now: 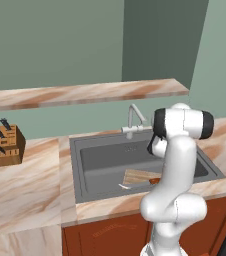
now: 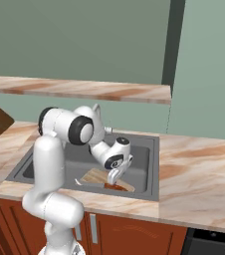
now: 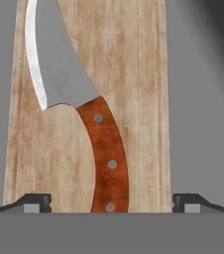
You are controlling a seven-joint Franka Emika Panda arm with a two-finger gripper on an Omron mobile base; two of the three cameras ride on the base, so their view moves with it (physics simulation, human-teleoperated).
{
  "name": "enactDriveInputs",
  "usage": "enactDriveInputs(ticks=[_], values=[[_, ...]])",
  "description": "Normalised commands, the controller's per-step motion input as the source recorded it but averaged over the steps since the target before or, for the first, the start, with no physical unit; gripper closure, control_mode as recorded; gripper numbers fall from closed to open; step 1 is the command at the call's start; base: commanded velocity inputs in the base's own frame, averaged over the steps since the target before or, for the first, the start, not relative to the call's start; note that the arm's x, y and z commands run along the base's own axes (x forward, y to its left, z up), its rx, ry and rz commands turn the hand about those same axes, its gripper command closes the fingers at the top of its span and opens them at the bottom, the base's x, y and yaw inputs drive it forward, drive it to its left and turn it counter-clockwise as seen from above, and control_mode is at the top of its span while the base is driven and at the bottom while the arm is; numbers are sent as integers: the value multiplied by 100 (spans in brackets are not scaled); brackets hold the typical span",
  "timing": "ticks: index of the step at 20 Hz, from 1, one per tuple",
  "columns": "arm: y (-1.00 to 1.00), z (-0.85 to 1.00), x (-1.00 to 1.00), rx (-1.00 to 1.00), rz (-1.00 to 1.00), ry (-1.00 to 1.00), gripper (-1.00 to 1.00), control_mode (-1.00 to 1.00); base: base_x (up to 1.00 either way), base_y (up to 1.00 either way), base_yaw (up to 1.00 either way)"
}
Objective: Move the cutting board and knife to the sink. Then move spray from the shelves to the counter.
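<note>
From the left base view, the cutting board (image 1: 141,176) lies in the sink (image 1: 92,165) at about five o'clock of the basin, near its front wall, with the knife (image 1: 135,184) across its near edge, its handle partly hidden behind the arm. A knife block (image 1: 8,145) stands on the counter (image 1: 25,185) at nine o'clock of the sink, and the tap (image 1: 134,120) rises at twelve o'clock. No spray bottle can be made out on the shelf (image 1: 85,93).

From the right base view, the gripper (image 2: 115,178) hangs just over the board (image 2: 97,176), nose down, at six o'clock of the basin (image 2: 144,164). The board seems to tilt a little against the front wall, though I cannot be sure. The shelf (image 2: 84,89) runs well above.

In the hand view, the knife (image 3: 86,124) rests flat on the board (image 3: 134,74), blade toward twelve o'clock and handle toward six. The two fingertips (image 3: 37,202) stand spread wide at roughly eight and four o'clock, the left one over the board and the right one just outside its long edge, and pinching nothing.

By my reading both pieces are already delivered, and the step in hand is the retreat. It is done well by lifting straight up along the gripper's own line, keeping the fingers wide so that neither one drags a board edge or nudges the handle. Only once clear of the sink rim should the arm swing toward the shelf, minding the tap.
</note>
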Motion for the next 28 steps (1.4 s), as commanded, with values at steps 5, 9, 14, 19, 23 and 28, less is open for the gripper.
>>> enactDriveInputs(ticks=[5, 9, 14, 19, 23, 28], values=[[0, 93, -17, -4, -9, -3, -100, -100, 0, 0, 0], [0, 100, -42, -3, -10, -3, -100, -100, 0, 0, 0], [0, 100, -63, -3, -12, -4, -100, -100, 0, 0, 0], [-2, 100, -99, 0, -19, -4, -100, -100, 0, 0, 0], [-2, 98, -100, 0, -28, -1, -100, -100, 0, 0, 0], [0, 84, -100, 1, -30, -6, -100, -100, 0, 0, 0]])
